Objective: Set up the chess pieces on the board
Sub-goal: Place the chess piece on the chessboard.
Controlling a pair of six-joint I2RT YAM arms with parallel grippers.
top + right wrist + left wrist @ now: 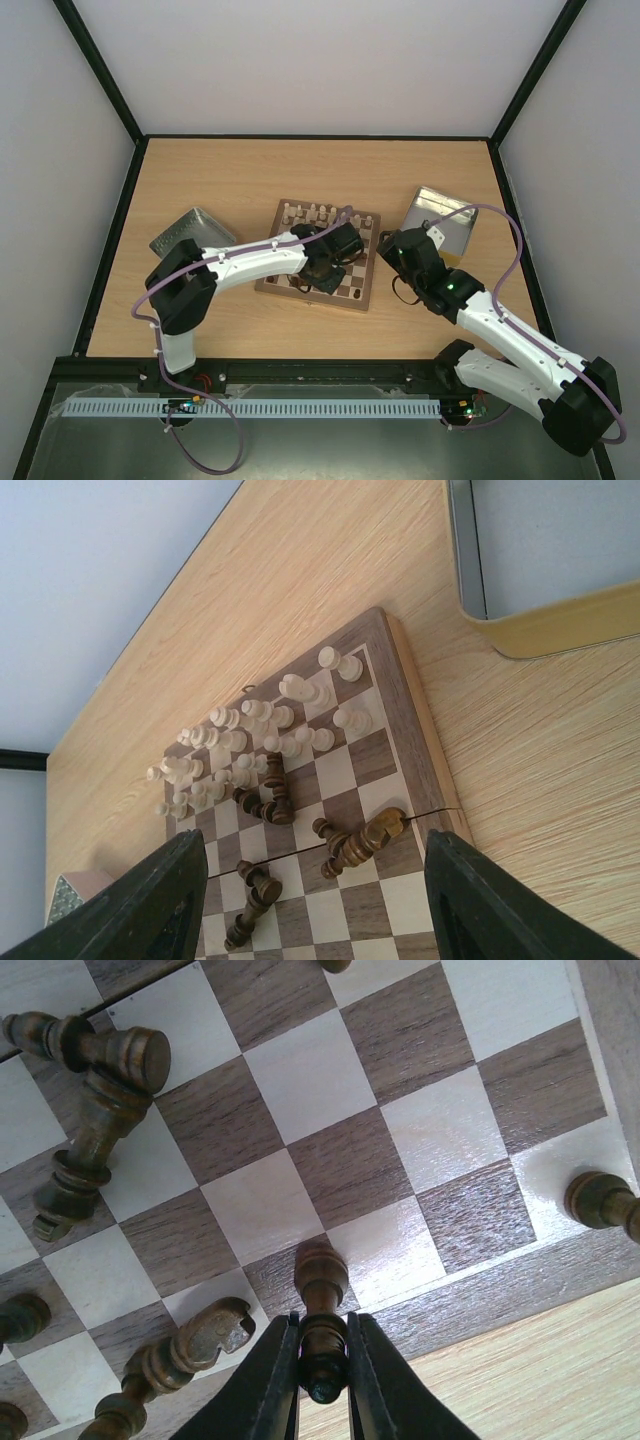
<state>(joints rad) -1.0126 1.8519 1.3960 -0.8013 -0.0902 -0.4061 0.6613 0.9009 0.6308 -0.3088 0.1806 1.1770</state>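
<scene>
Clamped in the left jaws by its head: dark piece (321, 1285), standing on a dark square in the edge row of the board (350, 1150). Lying toppled just beside it and farther in: other dark pieces (95, 1120). Crowded along the far rows: cream pieces (315, 212). Hovering near the board's right edge, spread wide and holding nothing: right jaws. Resting on the worktop (300, 165): one tin (190, 232) left of the board, second tin (442, 208) right of it.
</scene>
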